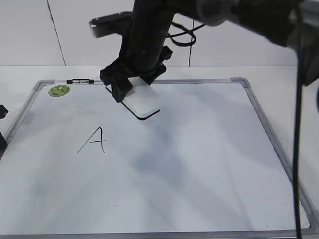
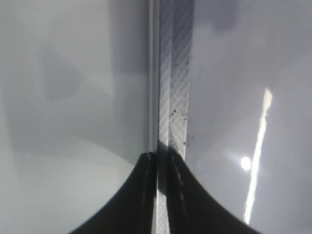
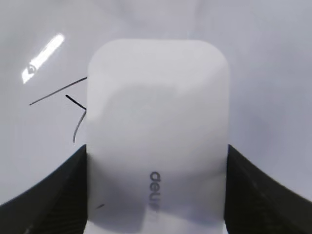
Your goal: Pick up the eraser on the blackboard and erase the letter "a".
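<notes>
The white eraser [image 1: 142,102] with its dark underside is at the upper left of the blackboard [image 1: 209,164]. My right gripper [image 1: 130,85] is shut on it from above. In the right wrist view the eraser [image 3: 158,112] fills the middle between both fingers of the right gripper [image 3: 156,146], grey logo toward me. Thin black strokes [image 3: 73,105] show beside its left edge; I cannot tell which letter they belong to. No whole lowercase "a" is in view. A capital "A" [image 1: 94,140] stands lower left of the eraser. My left gripper [image 2: 160,156] is shut over the board's frame [image 2: 173,97].
A round green sticker [image 1: 59,90] marks the board's top left corner. A small black-and-silver clip sits on the top frame. Parts of the left arm [image 1: 2,112] show at the left edge. The right arm crosses above the board's back.
</notes>
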Controlling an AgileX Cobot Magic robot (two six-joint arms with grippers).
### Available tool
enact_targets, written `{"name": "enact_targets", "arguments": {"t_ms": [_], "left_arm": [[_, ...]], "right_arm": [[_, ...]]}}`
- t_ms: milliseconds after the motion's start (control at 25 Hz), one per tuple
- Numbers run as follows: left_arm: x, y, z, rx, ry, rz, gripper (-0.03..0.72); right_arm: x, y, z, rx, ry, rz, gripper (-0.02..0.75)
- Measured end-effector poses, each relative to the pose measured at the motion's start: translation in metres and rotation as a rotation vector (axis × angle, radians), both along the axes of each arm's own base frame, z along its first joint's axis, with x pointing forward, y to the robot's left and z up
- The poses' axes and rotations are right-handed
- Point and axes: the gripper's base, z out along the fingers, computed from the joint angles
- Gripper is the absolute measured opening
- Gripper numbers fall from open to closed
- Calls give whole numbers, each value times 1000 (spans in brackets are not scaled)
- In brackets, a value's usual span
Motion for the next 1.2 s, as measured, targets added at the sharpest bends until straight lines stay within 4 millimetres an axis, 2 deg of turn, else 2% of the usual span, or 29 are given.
{"name": "enact_targets", "arguments": {"t_ms": [80,160,400,520,760,960,1200], "left_arm": [[0,0,0,0,0,0,17],[0,0,0,0,0,0,17],[0,0,0,0,0,0,17],[0,0,0,0,0,0,17],[0,0,0,0,0,0,17],[0,0,0,-1,2,-1,17],[0,0,0,-1,2,-1,17]], "right_arm": [[-8,-7,20,5,-28,1,547],[-15,-15,29,-22,-41,0,547],[-35,-43,39,-96,-32,-23,547],[-42,-64,35,-122,17,-73,547],[-47,-129,8,-165,113,-241,547],[-39,-181,-16,-160,154,-414,547],[-29,-222,-32,-117,152,-597,547]]}}
